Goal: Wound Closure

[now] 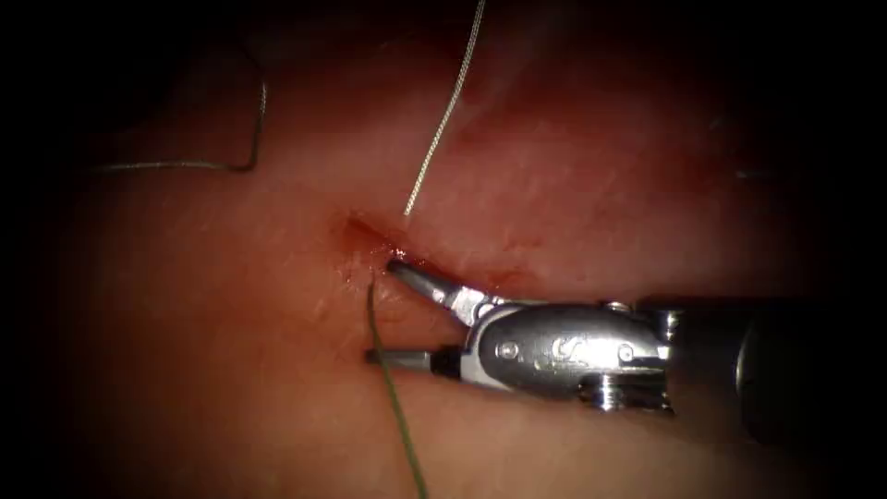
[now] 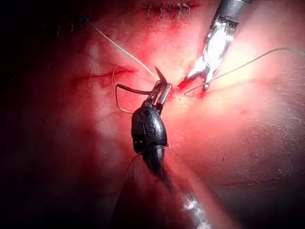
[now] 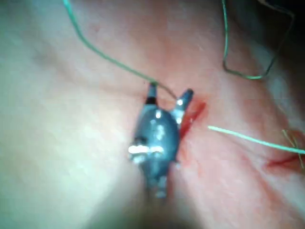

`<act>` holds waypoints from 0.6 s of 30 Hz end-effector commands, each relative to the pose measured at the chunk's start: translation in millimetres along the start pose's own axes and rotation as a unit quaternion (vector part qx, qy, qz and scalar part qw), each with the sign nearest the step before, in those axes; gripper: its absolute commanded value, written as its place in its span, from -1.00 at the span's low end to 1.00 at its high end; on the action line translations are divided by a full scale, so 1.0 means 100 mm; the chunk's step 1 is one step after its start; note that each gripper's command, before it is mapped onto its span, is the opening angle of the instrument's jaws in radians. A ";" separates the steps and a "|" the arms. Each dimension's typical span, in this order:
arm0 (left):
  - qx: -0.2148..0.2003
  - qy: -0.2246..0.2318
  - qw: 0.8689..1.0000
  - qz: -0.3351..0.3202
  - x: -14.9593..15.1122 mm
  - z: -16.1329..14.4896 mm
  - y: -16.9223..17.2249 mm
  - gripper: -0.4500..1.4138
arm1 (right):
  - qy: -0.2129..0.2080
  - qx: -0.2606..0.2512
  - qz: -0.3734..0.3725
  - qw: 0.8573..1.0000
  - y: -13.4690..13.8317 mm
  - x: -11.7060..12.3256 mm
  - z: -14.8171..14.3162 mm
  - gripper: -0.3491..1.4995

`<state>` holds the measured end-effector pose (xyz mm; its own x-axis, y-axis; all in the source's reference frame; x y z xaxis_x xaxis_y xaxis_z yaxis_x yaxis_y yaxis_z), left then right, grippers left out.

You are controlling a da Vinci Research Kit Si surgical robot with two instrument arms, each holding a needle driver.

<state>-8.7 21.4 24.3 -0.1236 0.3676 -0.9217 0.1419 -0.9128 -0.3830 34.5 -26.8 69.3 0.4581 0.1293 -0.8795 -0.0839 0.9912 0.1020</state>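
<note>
Spreading wide apart, the jaws of the silver right needle driver (image 1: 381, 311) hold nothing. The far jaw tip rests at the red, wet cut (image 1: 370, 238) in the pale pink pork tissue (image 1: 601, 166), and the near jaw lies flat on the tissue. A thin green thread (image 1: 397, 407) runs from just left of the cut toward the near edge, crossing the tip of the near jaw. A pale thread goes into the tissue on the far side of the cut.

In the left wrist view, the dark left needle driver (image 2: 161, 88) has its jaws together on a dark curved steel needle (image 2: 131, 89) close to its pointed end. The needle's body arcs away above the tissue; I cannot tell if it touches.
</note>
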 end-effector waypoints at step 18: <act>0.000 -0.001 1.000 0.001 -0.006 0.005 -0.004 -1.00 | -0.024 0.043 -0.002 0.999 0.003 -0.013 0.004 -1.00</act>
<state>-8.7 21.4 24.3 -0.1264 0.3672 -0.9215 0.1422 -0.9127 -0.3832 33.5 -26.5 70.2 0.5026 0.1241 -0.8556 -0.0053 0.9901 0.1405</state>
